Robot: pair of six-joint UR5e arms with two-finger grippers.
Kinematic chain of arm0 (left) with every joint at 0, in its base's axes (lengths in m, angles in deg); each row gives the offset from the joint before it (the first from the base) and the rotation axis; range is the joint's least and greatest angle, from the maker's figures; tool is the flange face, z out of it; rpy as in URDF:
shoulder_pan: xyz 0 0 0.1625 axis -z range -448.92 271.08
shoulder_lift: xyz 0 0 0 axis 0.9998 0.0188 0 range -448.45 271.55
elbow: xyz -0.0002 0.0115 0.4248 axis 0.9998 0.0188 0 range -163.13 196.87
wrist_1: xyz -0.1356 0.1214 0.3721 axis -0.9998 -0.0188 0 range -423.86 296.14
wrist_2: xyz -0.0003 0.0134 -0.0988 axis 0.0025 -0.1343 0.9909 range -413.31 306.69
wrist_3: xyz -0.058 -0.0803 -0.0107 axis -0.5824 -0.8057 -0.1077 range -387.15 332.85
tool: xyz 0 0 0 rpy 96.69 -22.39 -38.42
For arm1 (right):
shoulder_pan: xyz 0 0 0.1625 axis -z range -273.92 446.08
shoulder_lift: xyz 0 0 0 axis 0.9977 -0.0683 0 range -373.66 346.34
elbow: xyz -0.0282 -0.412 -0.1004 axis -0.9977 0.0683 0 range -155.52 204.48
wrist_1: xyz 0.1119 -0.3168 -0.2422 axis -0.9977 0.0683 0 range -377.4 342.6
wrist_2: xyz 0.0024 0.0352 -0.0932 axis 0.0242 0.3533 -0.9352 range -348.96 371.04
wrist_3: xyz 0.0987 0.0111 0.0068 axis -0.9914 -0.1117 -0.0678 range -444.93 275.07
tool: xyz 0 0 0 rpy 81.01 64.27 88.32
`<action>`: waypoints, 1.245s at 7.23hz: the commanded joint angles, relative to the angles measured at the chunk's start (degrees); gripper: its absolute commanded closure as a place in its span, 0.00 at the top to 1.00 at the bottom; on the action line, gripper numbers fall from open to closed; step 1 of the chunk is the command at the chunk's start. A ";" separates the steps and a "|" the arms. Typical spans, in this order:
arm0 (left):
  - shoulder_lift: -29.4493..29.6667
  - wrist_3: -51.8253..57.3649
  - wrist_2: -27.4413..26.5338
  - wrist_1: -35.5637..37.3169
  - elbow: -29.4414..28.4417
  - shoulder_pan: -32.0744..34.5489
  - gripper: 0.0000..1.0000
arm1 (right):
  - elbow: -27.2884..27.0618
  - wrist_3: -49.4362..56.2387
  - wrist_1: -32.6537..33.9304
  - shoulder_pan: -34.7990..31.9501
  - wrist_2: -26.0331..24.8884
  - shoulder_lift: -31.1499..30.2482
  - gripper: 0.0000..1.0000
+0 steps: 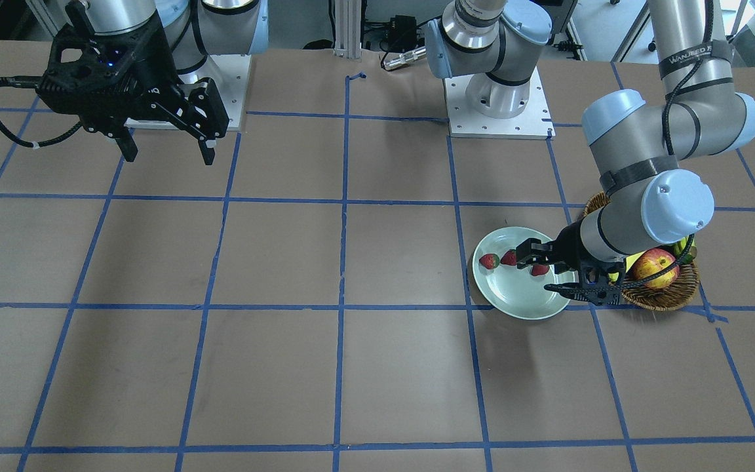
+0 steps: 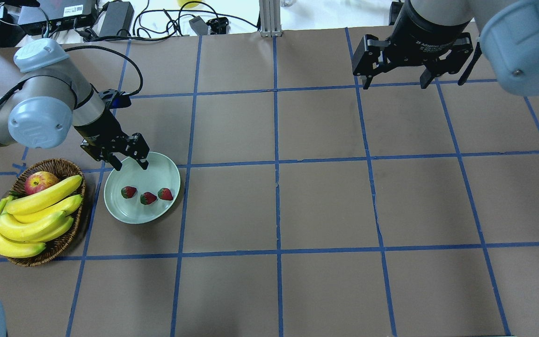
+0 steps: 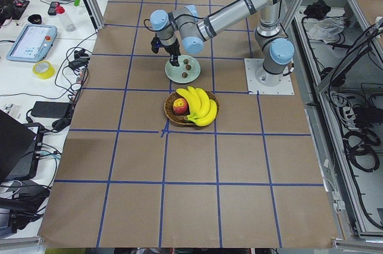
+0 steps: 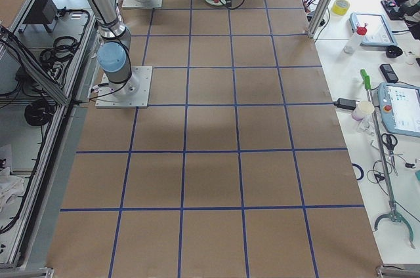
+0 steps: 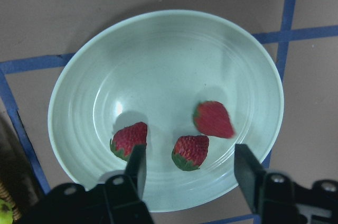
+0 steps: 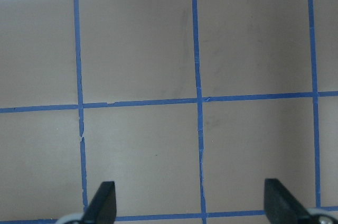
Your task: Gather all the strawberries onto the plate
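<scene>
Three red strawberries (image 2: 128, 192) (image 2: 148, 198) (image 2: 165, 194) lie in a row inside the pale green plate (image 2: 157, 171). The left wrist view shows them (image 5: 129, 139) (image 5: 191, 151) (image 5: 214, 119) on the plate (image 5: 158, 65) too. My left gripper (image 2: 131, 164) hangs open and empty just above the plate, by its far rim; it also shows in the front view (image 1: 532, 270) and its own wrist view (image 5: 190, 152). My right gripper (image 2: 395, 85) is open and empty, high over bare table far to the right, with only taped paper below it (image 6: 190, 203).
A brown wicker basket (image 2: 59, 166) stands just left of the plate, holding a bunch of bananas (image 2: 31, 215) and a red-yellow apple (image 2: 40, 181). The left arm's wrist (image 1: 676, 206) hangs near the basket. Blue tape lines grid the brown table.
</scene>
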 commanded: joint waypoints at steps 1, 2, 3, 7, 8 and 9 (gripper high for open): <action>-3.14 -5.95 -0.30 -6.79 -5.74 0.27 1.00 | 0.00 0.00 -0.04 -0.03 0.08 0.00 1.00; -4.63 -11.22 -0.30 -12.33 -10.74 0.36 1.00 | 0.00 0.00 -0.04 -0.03 -0.01 0.00 1.00; -5.78 -15.80 -0.39 -16.21 -15.66 0.36 1.00 | 0.00 0.00 -0.04 -0.03 -0.01 0.00 1.00; -12.19 -17.86 -4.87 -17.57 -18.78 7.10 1.00 | -0.09 0.00 -0.04 0.06 0.08 0.00 1.00; -12.99 -19.43 -5.30 -17.31 -18.79 10.35 1.00 | 0.00 0.00 -0.04 0.06 -0.01 0.00 1.00; -13.09 -20.23 -4.87 -17.05 -17.83 11.60 1.00 | 0.00 0.00 -0.04 -0.03 -0.01 0.00 1.00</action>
